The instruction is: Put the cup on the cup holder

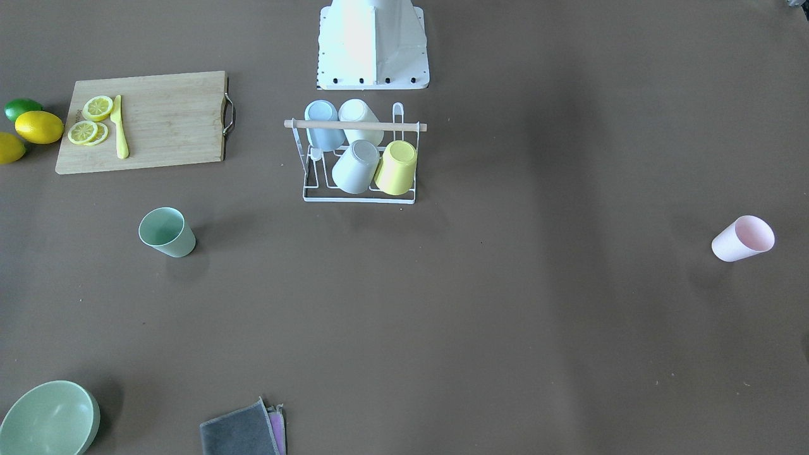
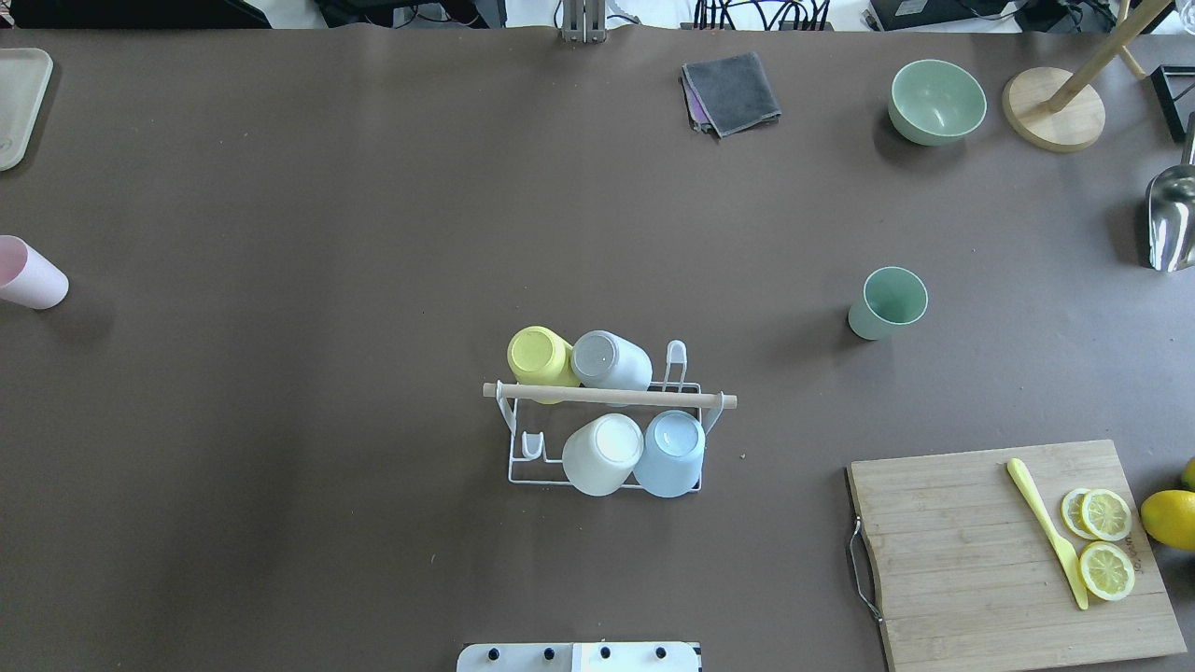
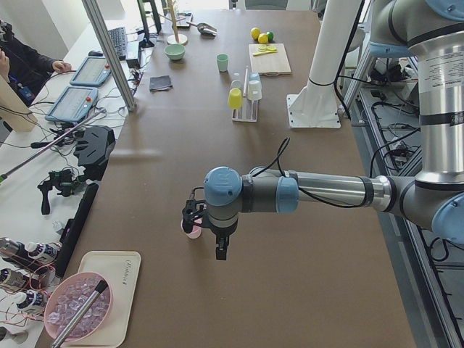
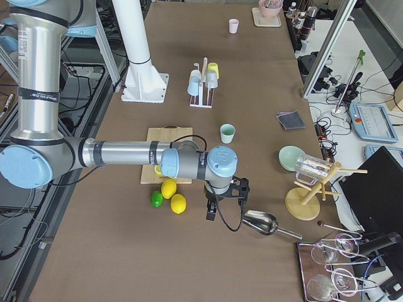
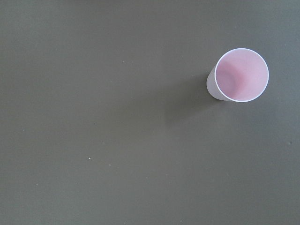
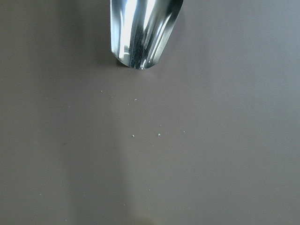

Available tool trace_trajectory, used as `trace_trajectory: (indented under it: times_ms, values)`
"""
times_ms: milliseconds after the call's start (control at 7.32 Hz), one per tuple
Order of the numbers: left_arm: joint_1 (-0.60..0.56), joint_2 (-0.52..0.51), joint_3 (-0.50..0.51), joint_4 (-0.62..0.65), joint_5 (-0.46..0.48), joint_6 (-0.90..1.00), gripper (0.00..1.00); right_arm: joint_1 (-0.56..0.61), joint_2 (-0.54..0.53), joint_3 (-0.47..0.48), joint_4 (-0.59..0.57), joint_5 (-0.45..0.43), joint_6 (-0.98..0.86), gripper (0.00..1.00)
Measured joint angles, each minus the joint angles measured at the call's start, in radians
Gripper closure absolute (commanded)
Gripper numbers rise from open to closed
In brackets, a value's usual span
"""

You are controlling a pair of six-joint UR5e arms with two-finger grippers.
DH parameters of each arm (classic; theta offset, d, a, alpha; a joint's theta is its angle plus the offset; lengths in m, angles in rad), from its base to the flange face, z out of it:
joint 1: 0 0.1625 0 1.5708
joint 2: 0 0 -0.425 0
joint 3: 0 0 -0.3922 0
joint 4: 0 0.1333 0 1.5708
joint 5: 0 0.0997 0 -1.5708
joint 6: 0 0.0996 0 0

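Brown paper-covered tabletop (image 2: 280, 467).
- Centre: white wire cup holder with wooden rod (image 2: 607, 397).
- Robot's right half: upright mint-green plastic cup (image 2: 887, 303); bamboo cutting board (image 2: 962, 551), with yellow lemons (image 1: 39, 126) and green lime (image 1: 22, 109) beside it; pale green bowl (image 2: 936, 101); folded grey cloth (image 2: 733, 89); steel scoop (image 2: 1172, 219).
- Robot's left edge: upright pink plastic cup (image 2: 28, 273).

Clock directions from table centre, overhead view.
- Wooden cutting board (image 2: 971, 551) at 4 o'clock, metal handle on its 9 o'clock edge.
- Yellow knife (image 2: 1046, 529) flat on board; lemon slices (image 2: 1106, 541) just beside knife at its 3 o'clock, some overlapping.
- Two lemons (image 1: 39, 126) and lime (image 1: 22, 109) clustered on table off board's 3 o'clock edge.
- Green bowl (image 2: 936, 101) at 2 o'clock, upright.
- Wooden stand (image 2: 1053, 119) with round base just beside bowl, at bowl's 3 o'clock.
- Folded grey cloth (image 2: 733, 91) at 1 o'clock.
- Metal scoop (image 2: 1172, 219) near 3 o'clock, at table edge.
- Beige tray (image 2: 19, 103) at 10 o'clock.
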State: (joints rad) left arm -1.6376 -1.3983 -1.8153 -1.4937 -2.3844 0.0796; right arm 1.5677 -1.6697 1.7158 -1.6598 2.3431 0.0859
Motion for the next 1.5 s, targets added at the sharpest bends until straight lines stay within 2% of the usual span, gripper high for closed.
trace_trajectory:
  times_ms: [546,956,1502]
  values:
    - [0.002,0.03,0.007,-0.087,0.003,0.012,0.01,0.0,0.022,0.001,0.001,-0.03,0.0,0.0]
    - [0.011,0.031,0.014,-0.098,0.0,0.008,0.01,0.0,0.025,0.001,0.001,-0.037,-0.001,0.0]
    - [0.107,0.018,0.017,-0.096,0.009,0.011,0.01,0.0,0.026,0.002,-0.001,-0.037,0.003,0.0]
